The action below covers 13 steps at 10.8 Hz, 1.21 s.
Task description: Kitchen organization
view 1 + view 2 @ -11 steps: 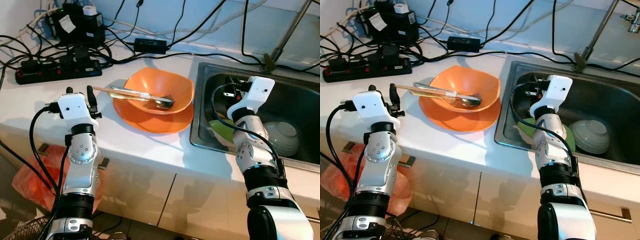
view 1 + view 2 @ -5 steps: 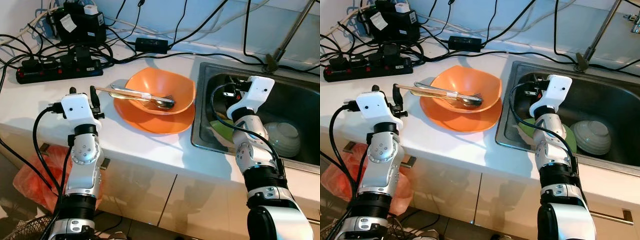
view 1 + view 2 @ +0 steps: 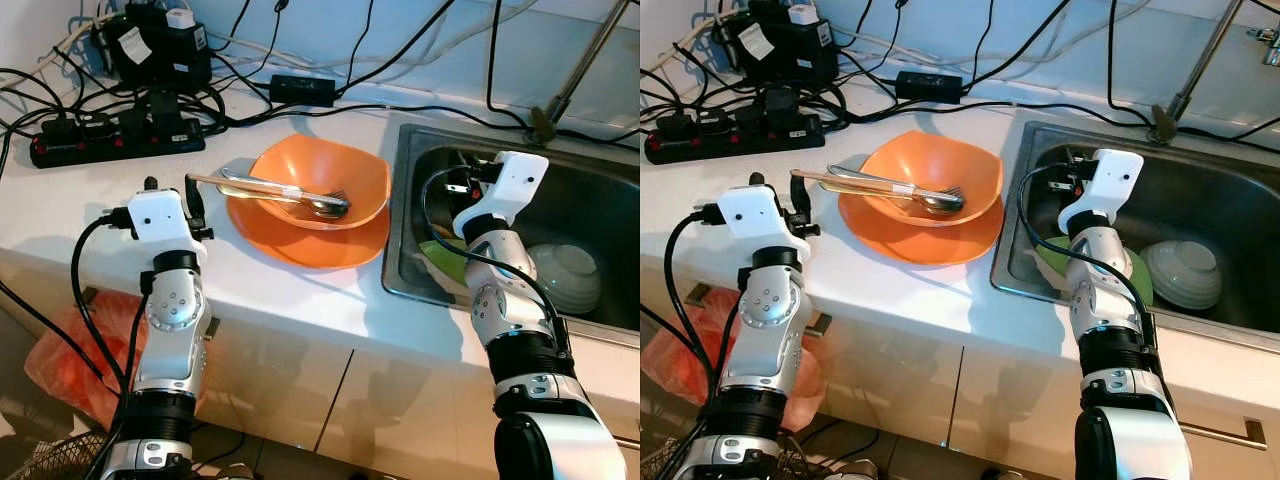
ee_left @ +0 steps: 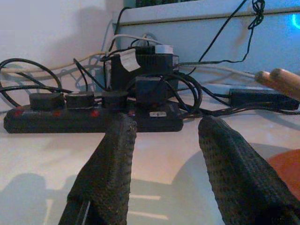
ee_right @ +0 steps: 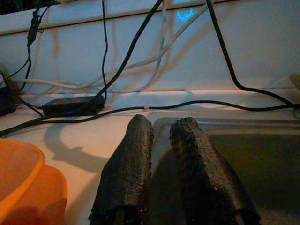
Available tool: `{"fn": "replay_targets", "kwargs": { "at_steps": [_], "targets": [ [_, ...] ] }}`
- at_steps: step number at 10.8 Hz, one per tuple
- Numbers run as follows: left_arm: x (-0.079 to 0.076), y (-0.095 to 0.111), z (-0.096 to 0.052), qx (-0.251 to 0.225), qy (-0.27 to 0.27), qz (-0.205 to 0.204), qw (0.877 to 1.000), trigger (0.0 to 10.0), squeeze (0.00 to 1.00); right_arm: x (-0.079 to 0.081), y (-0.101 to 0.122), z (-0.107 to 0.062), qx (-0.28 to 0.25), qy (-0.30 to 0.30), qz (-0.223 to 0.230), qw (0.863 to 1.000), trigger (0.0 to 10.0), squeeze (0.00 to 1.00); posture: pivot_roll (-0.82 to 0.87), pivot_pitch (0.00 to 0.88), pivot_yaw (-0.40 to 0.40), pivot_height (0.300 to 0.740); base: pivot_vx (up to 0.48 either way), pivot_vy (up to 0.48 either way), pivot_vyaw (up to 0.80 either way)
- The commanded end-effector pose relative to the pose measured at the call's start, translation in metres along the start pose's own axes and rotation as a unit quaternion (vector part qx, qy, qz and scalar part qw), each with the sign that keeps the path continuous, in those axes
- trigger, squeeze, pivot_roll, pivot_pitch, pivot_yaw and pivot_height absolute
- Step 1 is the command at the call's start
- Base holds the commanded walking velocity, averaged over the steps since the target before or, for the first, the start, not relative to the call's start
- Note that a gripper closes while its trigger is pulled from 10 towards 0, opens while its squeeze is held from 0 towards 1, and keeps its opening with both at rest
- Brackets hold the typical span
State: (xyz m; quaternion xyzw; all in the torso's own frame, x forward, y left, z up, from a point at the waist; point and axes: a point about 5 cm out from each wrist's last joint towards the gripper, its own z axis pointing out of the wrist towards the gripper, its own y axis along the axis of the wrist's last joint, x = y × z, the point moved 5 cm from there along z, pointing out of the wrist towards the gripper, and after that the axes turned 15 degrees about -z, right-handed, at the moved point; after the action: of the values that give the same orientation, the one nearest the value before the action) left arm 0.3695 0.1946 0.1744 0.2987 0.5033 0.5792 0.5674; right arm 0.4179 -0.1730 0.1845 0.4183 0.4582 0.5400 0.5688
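Step looks like approach-to-grasp on the utensils. Left end effector (image 3: 192, 200) hovers over the counter (image 3: 80, 200), fingers spread and empty, just beside the near tips of the chopsticks (image 3: 250, 187), which lie with a spoon (image 3: 318, 205) across the orange bowl (image 3: 330, 180) stacked on an orange plate (image 3: 320, 245). Right end effector (image 5: 159, 154) is clenched, empty, above the sink (image 3: 600, 220) edge. Next probably: left fingers close on the chopstick tips.

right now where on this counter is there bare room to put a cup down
Bare counter runs along the front edge, between the orange plate and the sink. Another free patch lies between the power strip and the left gripper. The back is crowded with cables; the sink holds bowls.
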Motion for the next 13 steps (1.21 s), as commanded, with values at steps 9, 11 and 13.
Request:
{"fn": "replay_targets", "kwargs": {
  "at_steps": [9, 11, 13],
  "targets": [
    [-0.0057, 0.0011, -0.0030, 0.000, -0.007, -0.004, 1.000, 10.0, 0.00, 0.0005, -0.0044, -0.0031, 0.009, 0.005, -0.002, 1.000, 10.0, 0.00, 0.12, 0.071, -0.067, 0.740, -0.121, 0.000, 0.00],
    [-0.0069, 0.0010, -0.0034, 0.001, -0.010, -0.005, 1.000, 10.0, 0.00, 0.0013, -0.0047, -0.0033, 0.010, 0.005, -0.001, 1.000, 10.0, 0.00, 0.12, 0.071, -0.066, 0.740, -0.281, 0.000, 0.00],
    [-0.0067, -0.0002, -0.0034, 0.006, -0.008, -0.004, 1.000, 10.0, 0.00, 0.0018, -0.0048, -0.0033, 0.010, 0.006, -0.001, 1.000, 10.0, 0.00, 0.12, 0.072, -0.068, 0.740, 0.000, 0.000, 0.00]
  ]
}}
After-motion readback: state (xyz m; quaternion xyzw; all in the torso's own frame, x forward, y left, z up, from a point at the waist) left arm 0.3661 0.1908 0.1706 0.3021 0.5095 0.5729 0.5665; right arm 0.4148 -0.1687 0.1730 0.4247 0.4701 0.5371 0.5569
